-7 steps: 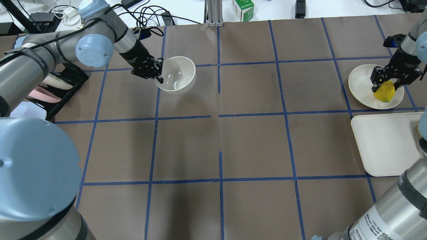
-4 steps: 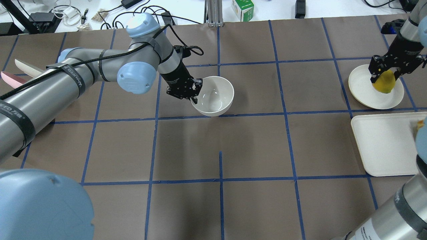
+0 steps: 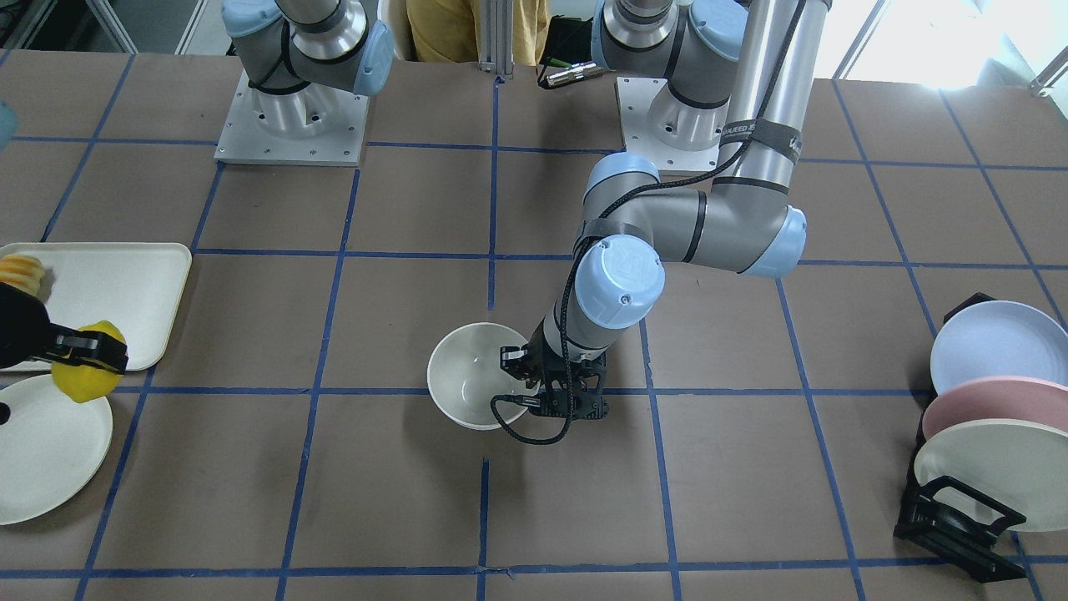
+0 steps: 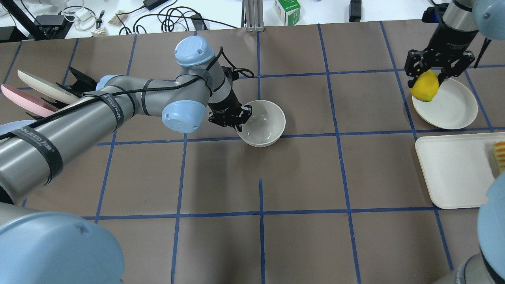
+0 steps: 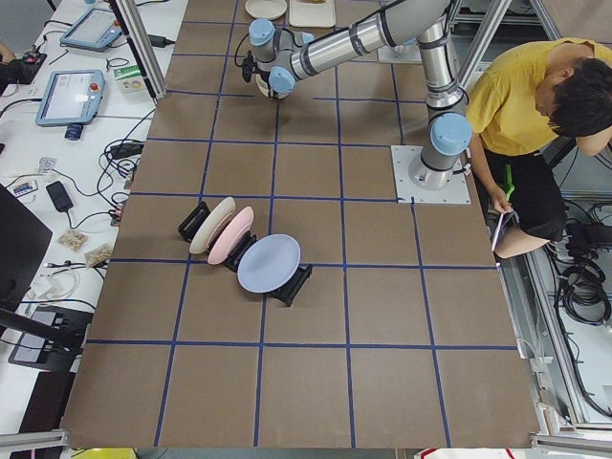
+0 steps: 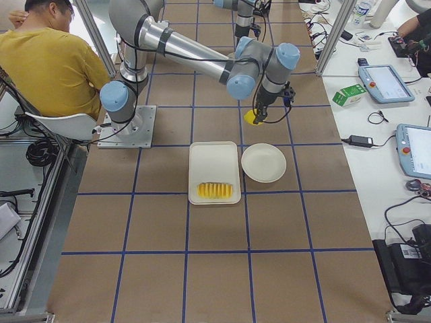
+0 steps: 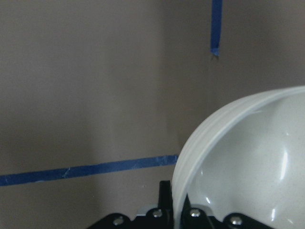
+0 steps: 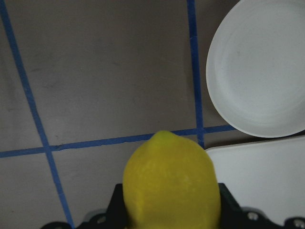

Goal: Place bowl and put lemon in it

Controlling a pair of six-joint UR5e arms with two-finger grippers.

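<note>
Bowl (image 4: 265,122) is deep, glossy off-white; lemon (image 4: 425,90) bright yellow.

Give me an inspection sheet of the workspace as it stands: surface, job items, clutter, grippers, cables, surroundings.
Surface: table, brown cover with blue tape grid.
Job's things: bowl upright and empty near the middle; lemon held in the air beside the round plate.
Clutter: round plate, empty; tray with sliced food; rack of pastel plates.
Grippers: left gripper shut on the bowl's rim; right gripper shut on the lemon.
Cables: black cable looped at the left wrist; loose cables on the bench.
Surroundings: person in yellow behind the robot; green carton on the bench.
</note>
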